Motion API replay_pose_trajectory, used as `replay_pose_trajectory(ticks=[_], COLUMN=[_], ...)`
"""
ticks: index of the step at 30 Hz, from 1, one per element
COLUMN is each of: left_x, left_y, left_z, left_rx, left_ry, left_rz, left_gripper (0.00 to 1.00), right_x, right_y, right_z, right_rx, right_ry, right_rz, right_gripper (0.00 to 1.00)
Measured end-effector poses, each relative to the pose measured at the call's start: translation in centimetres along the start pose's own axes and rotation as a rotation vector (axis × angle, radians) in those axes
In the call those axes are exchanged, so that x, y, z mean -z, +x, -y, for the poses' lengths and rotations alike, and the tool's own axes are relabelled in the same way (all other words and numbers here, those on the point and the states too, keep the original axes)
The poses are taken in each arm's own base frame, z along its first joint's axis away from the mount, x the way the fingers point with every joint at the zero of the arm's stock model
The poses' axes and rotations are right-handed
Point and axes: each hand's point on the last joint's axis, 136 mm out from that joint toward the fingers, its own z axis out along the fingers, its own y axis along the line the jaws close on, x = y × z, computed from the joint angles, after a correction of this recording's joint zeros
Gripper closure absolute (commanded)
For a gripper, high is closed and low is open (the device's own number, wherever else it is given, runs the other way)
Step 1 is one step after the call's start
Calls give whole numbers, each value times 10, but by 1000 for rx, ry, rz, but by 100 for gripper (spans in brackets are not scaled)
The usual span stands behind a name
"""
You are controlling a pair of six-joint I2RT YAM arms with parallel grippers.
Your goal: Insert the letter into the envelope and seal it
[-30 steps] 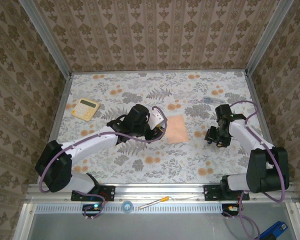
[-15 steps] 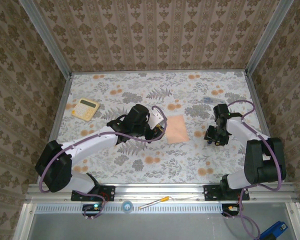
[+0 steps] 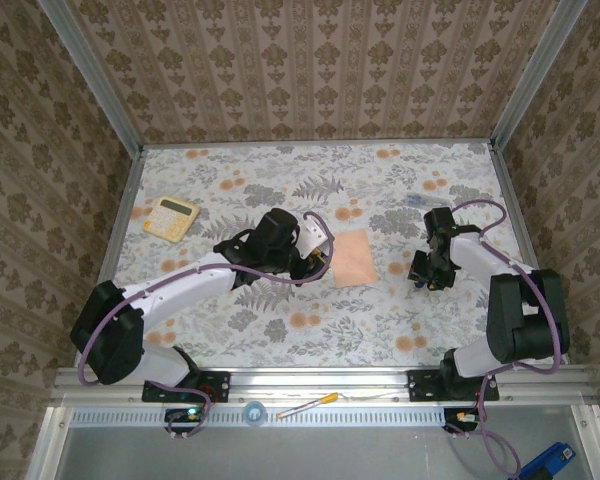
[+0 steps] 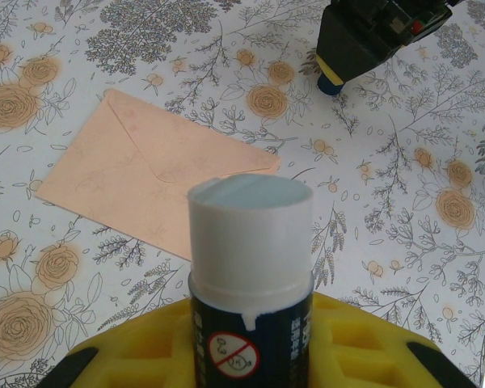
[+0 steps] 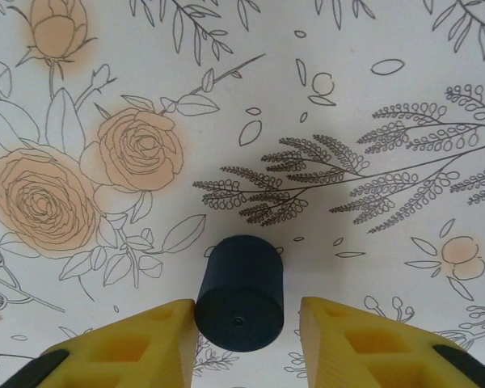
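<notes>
Salmon envelope (image 3: 355, 257) — beside left gripper (image 3: 320, 258)

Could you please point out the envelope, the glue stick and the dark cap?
envelope (image 4: 178, 145): left wrist view, on its flap.
glue stick (image 4: 250, 242): left wrist view, white tube wall.
cap (image 5: 241, 283): right wrist view, its side.

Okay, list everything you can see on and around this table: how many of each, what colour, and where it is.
table: one, white floral cloth, inside papered walls
envelope: one, salmon pink, flat at the middle, flap down
glue stick: one, white top on a dark body, uncapped, held just left of the envelope
cap: one, dark blue, on the cloth at the right side
calculator: one, yellow, far left
pen-like stick: one, pale with an orange end, on the near metal rail
left gripper: one, yellow fingers, shut on the glue stick
right gripper: one, yellow fingers, open around the cap
</notes>
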Motion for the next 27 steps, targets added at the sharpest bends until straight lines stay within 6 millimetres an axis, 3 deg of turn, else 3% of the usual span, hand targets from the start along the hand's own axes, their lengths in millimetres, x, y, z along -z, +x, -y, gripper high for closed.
replay_pose_trajectory(ticks=[27], left_x=[0], left_y=[2], left_z=[0], left_rx=[3], left_ry=[2], left_rz=[-8], left_gripper=[100], right_x=[-1], right_y=[-6], right_z=[-4], right_rx=[6], right_ry=[-5], right_rz=[7], right_gripper=[75])
